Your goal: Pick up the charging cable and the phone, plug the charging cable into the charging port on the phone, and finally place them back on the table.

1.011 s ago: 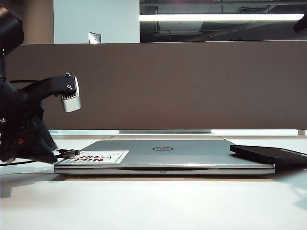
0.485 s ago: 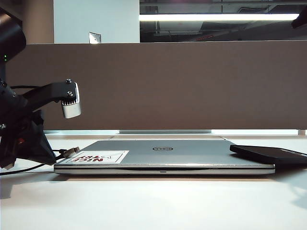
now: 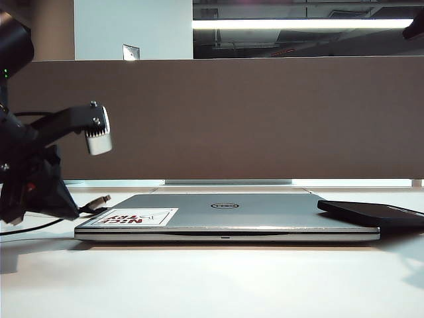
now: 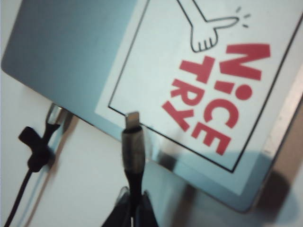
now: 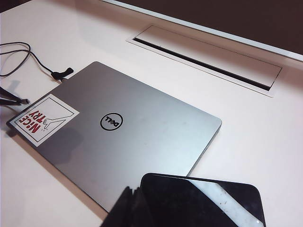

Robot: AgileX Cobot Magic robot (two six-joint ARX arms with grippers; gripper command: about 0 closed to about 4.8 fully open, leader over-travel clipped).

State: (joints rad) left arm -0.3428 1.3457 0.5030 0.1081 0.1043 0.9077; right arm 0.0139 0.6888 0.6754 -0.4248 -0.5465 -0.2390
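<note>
My left tool [image 4: 133, 208] grips the cable [image 4: 133, 156] beside the laptop's [image 5: 142, 137] stickered corner, my right tool [image 5: 135, 208] is clenched high above the phone [image 5: 203, 201] on the laptop's opposite corner; next, align plug with port.

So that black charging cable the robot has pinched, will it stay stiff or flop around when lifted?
Probably both. The short end of the charging cable past the left gripper juts out straight, so its plug likely holds its aim. The rest curls loosely over the table, so it should trail and sag. It looks thin, so probably light.
</note>
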